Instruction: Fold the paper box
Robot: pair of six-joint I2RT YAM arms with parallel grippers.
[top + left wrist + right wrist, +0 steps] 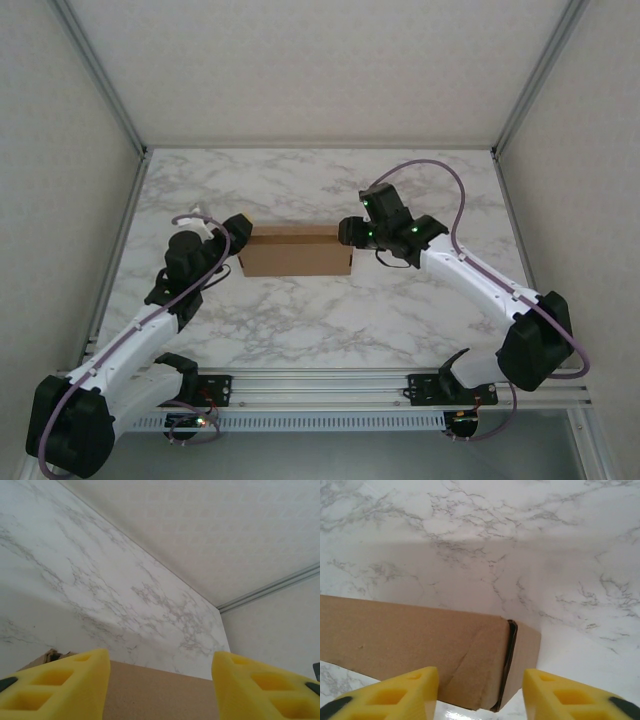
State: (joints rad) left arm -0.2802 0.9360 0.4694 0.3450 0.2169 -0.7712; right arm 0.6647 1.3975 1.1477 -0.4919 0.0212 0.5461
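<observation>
Reading the geometry off the top view: paper box (297, 252) sits mid-surface (300, 185), roughly centred between the two arms, and looks like a closed shallow block rather than a flat sheet; long axis runs left-right, so each short end faces one arm; left arm (190, 262) has its jaws at the left end and right arm (480, 280) has its jaws at the right end, both about equally near, touching or just beside as far as that view tells; left jaws: yellow pads (60, 685) stand apart with a cardboard face spanning the gap between them, wrist camera looking over the box's upper edge toward the far wall; can't tell whether they pinch the box or just straddle it; right jaws: released, pads (395, 695) apart, the box's end corner lying ahead of and between them, bare surface visible between one pad and the cardboard, so nothing grasped there; that corner shows a dark seam (510, 650) where the end panel meets the long side, slightly gapped, with a crease on the long face beside it; my read: fold is mostly done, ends need squaring or tucking; next move hinges on both jaws working inward along the long axis from opposite ends; risk is the light box skidding if one side pushes unbraced.
</observation>
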